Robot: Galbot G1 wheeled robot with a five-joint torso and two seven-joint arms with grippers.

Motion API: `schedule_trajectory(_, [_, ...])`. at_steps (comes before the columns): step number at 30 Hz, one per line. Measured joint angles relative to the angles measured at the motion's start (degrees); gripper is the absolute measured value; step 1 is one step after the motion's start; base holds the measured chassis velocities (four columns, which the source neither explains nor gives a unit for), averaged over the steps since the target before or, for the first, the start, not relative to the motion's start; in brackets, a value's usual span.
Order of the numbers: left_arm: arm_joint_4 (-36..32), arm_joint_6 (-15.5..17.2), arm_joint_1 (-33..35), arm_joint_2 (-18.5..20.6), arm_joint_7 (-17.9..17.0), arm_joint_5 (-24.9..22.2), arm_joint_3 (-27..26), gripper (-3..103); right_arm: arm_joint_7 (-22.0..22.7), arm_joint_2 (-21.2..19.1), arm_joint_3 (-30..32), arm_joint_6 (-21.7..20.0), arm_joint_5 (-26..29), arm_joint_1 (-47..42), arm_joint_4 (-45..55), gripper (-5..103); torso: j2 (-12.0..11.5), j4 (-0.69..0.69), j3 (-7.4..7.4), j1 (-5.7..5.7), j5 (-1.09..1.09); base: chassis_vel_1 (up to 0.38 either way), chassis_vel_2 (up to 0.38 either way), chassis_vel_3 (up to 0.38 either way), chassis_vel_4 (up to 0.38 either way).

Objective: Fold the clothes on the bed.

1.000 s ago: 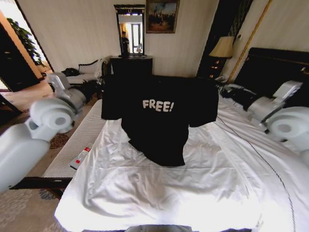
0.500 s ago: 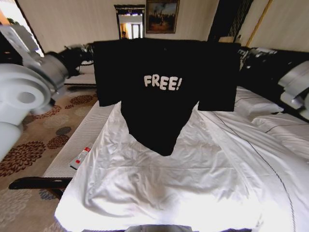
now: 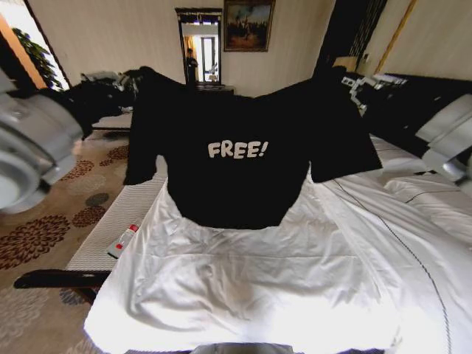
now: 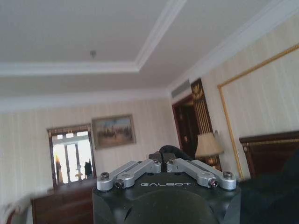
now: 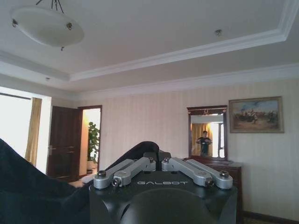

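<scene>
The clothes (image 3: 243, 169), a black T-shirt with white "FREE!" lettering, hang spread in the air over the far half of the white bed (image 3: 243, 287). Its hem is just above the sheet and its neckline sags between the raised shoulders. My left gripper (image 3: 144, 74) is shut on one shoulder and my right gripper (image 3: 346, 77) on the other. In the left wrist view, the left gripper (image 4: 161, 159) pinches a fold of the clothes (image 4: 170, 151). The right gripper (image 5: 157, 158) likewise grips the clothes (image 5: 138, 150) in the right wrist view.
A cushioned bench (image 3: 110, 228) runs along the bed's left side with a remote (image 3: 123, 240) on it. Beyond it lies patterned carpet. Pillows (image 3: 435, 195) and the dark headboard (image 3: 417, 99) are at right. A dresser with a mirror (image 3: 199, 44) stands against the far wall.
Both arms have risen with the shirt, so its hem has come up off the sheet. The top edge, pulled straight half a second ago, now sags in the middle.
</scene>
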Motion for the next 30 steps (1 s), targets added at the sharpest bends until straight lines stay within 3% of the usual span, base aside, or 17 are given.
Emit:
schedule_trajectory(2, [-0.37, 0.01, 1.21, 0.62, 0.0, -0.72, -1.58, 0, 0.76, -0.09, 0.24, -0.31, 1.02, 0.52, 0.54, 1, 0.0, 0.01, 0.0, 0.0, 0.0, 0.0, 0.0, 0.0, 0.0])
schedule_trajectory(4, [-1.31, 0.42, 3.37, 2.68, -0.31, -4.89, -6.64, 0, 3.81, -0.6, 0.81, -1.4, 4.71, 2.5, 2.16, 1, 0.0, 0.01, 0.0, -0.01, -0.03, 0.0, 0.0, 0.0, 0.0])
schedule_trajectory(9, [-1.89, 1.55, 3.76, 5.31, -0.75, -10.32, -10.96, 0, 7.76, -1.74, 2.07, -3.08, 11.1, 4.95, 4.09, 1, 0.01, 0.0, -0.01, -0.01, -0.03, 0.0, 0.0, 0.0, 0.0])
schedule_trajectory(10, [-2.3, 2.33, 3.84, 6.81, -1.03, -12.88, -12.22, 0, 10.0, -2.29, 5.11, -4.22, 14.83, 4.38, 5.18, 1, 0.0, 0.01, 0.0, -0.01, 0.0, 0.0, 0.0, 0.0, 0.0])
schedule_trajectory(16, [-3.96, 4.69, 3.77, 8.93, -2.86, -17.8, -15.58, 0, 15.58, -2.19, 12.19, -6.27, 23.52, 0.77, 8.56, 1, 0.0, -0.01, 0.0, -0.01, -0.01, 0.0, 0.0, 0.0, 0.0])
schedule_trajectory(25, [-7.02, 10.57, 3.22, 10.05, -11.98, -29.46, -21.39, 0, 24.46, -1.26, 22.96, -8.53, 32.42, -4.75, 12.16, 1, 0.01, 0.01, 0.01, 0.0, -0.01, 0.0, 0.0, 0.0, 0.0])
schedule_trajectory(30, [-7.07, 12.83, 3.17, 10.22, -17.95, -37.33, -26.3, 0, 29.8, -2.58, 30.74, -9.77, 42.82, -5.16, 12.13, 1, 0.0, 0.0, 0.01, 0.0, -0.02, 0.0, 0.0, 0.0, 0.0])
